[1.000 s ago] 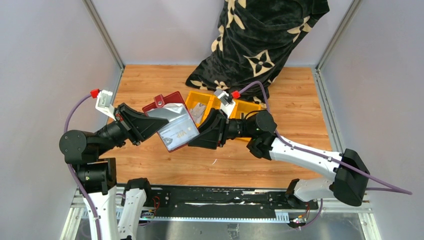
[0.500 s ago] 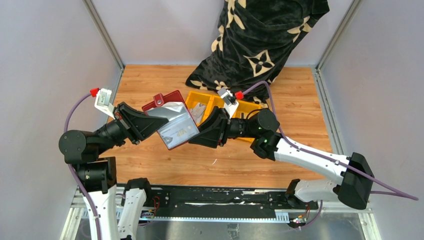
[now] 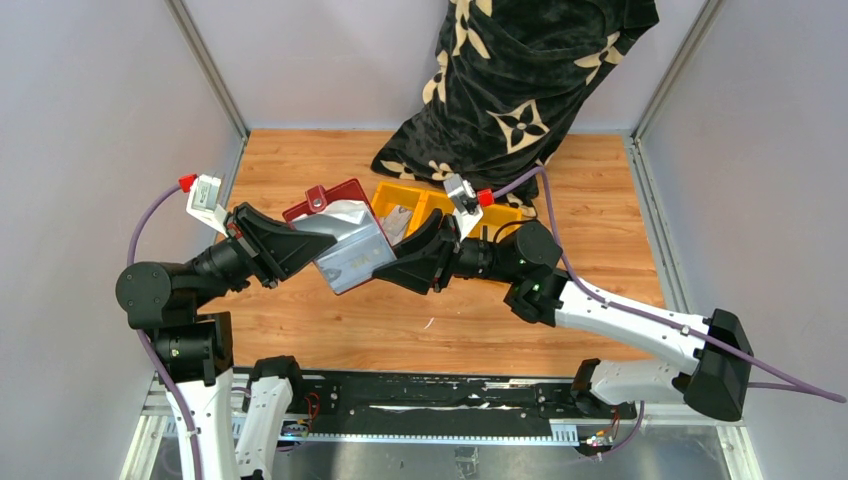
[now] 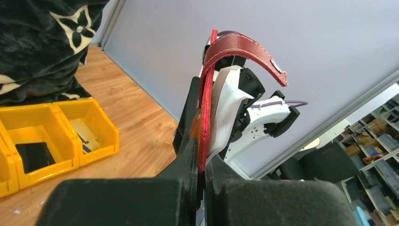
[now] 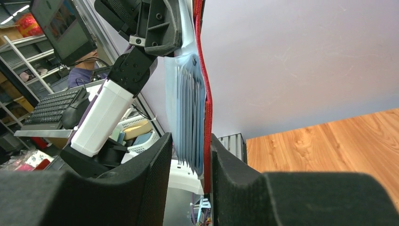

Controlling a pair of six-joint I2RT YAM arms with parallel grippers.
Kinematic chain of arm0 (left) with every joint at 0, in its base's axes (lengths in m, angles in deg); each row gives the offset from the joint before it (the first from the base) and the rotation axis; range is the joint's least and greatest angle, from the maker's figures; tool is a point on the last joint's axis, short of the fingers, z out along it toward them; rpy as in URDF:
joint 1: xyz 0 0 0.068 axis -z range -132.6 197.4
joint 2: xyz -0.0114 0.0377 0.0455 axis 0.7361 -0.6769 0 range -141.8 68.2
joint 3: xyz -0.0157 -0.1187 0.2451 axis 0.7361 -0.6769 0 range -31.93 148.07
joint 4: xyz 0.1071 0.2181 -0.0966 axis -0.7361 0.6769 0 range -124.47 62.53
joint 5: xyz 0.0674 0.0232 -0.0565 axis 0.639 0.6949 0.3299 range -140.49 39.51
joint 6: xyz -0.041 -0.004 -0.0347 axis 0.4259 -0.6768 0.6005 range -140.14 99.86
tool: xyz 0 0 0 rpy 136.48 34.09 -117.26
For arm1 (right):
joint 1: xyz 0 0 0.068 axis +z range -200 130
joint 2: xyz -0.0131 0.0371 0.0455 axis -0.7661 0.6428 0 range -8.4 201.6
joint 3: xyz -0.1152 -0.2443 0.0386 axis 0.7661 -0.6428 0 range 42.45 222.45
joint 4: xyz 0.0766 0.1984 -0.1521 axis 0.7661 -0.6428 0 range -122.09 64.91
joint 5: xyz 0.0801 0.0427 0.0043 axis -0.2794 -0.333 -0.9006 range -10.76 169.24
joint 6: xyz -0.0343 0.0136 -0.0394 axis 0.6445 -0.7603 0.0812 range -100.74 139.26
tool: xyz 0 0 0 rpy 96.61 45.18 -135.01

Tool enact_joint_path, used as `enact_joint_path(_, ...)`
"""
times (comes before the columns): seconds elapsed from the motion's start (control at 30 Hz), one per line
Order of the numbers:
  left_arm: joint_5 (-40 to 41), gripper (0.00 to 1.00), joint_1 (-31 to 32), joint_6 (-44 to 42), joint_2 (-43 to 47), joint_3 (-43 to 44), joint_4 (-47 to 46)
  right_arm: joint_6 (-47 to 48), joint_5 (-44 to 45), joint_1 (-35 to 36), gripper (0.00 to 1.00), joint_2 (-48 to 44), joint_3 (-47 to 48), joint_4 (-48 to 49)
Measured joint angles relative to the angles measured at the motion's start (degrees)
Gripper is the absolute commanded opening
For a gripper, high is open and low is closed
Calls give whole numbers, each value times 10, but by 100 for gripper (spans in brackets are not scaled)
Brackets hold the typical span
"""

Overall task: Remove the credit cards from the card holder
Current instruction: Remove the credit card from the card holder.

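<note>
Seen from the top external camera, the card holder (image 3: pixel 345 245) is held in the air above the wooden table (image 3: pixel 330 320), just left of frame centre and between the two arms. It lies open. Its dark red cover with the snap tab points to the upper left, and its silvery inside faces up.

Left gripper (image 3: pixel 308 245): it enters from the left of the frame. In the left wrist view the left gripper (image 4: pixel 202 186) has its jaws pressed together on the lower red edge of the card holder (image 4: pixel 203 127). The holder stands upright from the fingers, and the red strap curls over at the top of the frame.

Right gripper (image 3: pixel 388 262): it meets the holder's right edge at frame centre. In the right wrist view the right gripper (image 5: pixel 190 157) has its jaws partly spread. One finger stands on each side of the card holder (image 5: pixel 207 117), not yet closed on its edge.

The credit cards (image 5: pixel 188 108) show as thin silvery layered edges, packed against the inside of the red cover at upper centre of that frame. I cannot tell card edges from pocket edges there.

A yellow bin (image 3: pixel 395 195) sits on the table just right of the holder, partly hidden by the right arm. A black patterned cloth (image 3: pixel 510 90) is heaped behind it at the top centre of the frame.
</note>
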Motion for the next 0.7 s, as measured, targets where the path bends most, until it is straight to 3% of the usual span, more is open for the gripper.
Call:
enact_joint_path(0.43, -9, 0, 0, 7, -1, 1, -2, 18, 3, 8, 40, -6, -18, 4)
enact_joint_path(0.7, -12, 0, 0, 11, -3, 4, -6, 17, -5, 8, 35, -10, -28, 16)
